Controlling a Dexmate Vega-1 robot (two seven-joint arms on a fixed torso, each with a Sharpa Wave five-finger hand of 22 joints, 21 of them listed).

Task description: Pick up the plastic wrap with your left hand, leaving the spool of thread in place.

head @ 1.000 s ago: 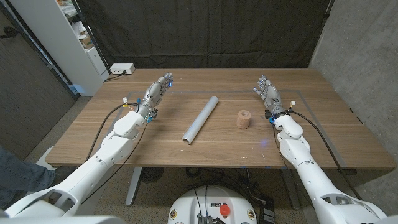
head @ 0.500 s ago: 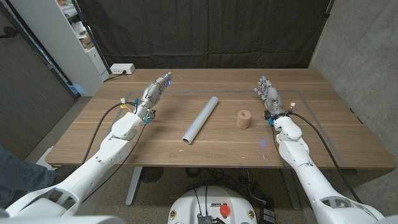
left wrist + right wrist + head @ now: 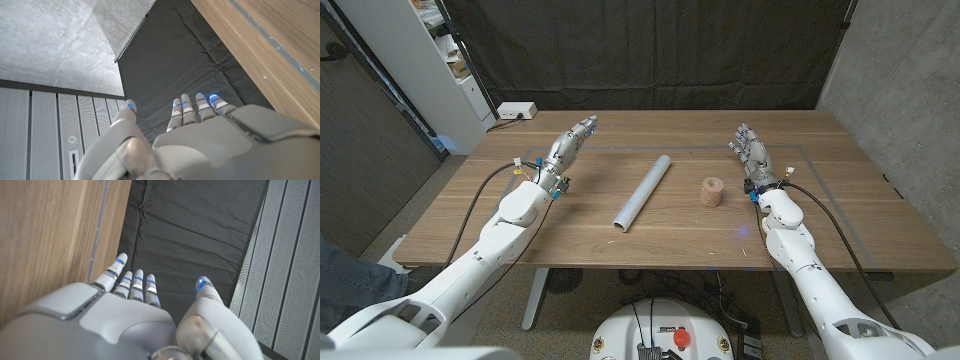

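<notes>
We are finding the plastic wrap (image 3: pixel 643 191), a grey roll, lying at an angle at the centre of the frame on the wooden table (image 3: pixel 840 215), touched by nothing. The spool of thread (image 3: pixel 711 191) is standing just right of it. The left hand (image 3: pixel 570 146), at upper left, is holding nothing, fingers extended. The right hand (image 3: pixel 752 153), at upper right, is likewise empty, fingers apart.

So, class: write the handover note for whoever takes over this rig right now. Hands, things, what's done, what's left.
Left hand: open, holding nothing, to the left of the roll.
Right hand: open, holding nothing, right of the spool.
Plastic wrap: a grey roll lying mid-table, untouched.
Spool of thread: upright just right of the roll, apart from it.
Done: nothing yet.
Left: bring the left hand to the roll, grip it, lift; leave the spool alone.
</notes>
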